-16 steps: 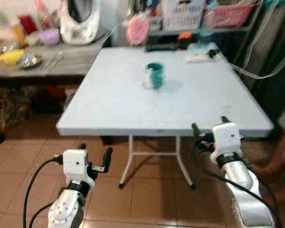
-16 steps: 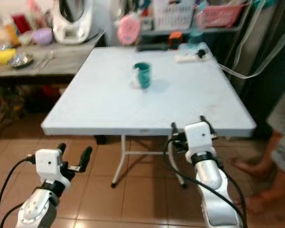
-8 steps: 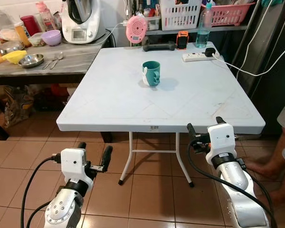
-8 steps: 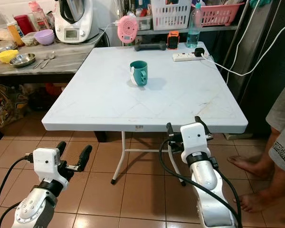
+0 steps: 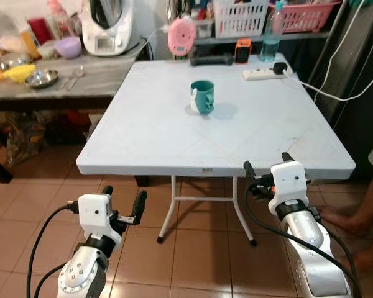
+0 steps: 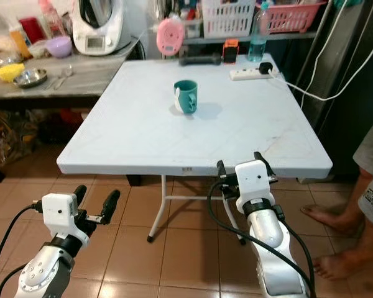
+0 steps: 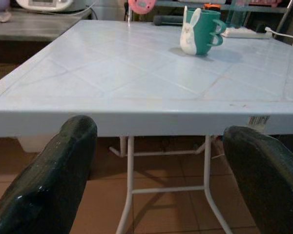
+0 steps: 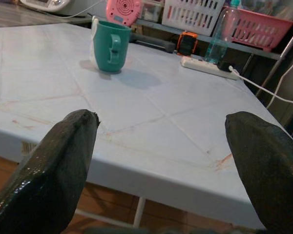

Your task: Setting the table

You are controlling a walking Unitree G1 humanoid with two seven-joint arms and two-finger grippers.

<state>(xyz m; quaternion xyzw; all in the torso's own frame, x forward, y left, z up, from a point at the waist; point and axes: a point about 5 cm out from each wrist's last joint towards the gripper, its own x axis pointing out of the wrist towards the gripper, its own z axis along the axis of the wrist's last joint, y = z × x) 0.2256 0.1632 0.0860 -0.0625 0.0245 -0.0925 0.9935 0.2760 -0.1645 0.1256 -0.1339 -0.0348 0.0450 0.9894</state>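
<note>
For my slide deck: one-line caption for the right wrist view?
Open right pincer at the edge of a white table, facing a teal mug.

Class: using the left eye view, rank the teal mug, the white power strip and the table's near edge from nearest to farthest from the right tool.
1. Table's near edge, just ahead of the right tool.
2. Teal mug, mid-table.
3. White power strip, far right edge.
</note>
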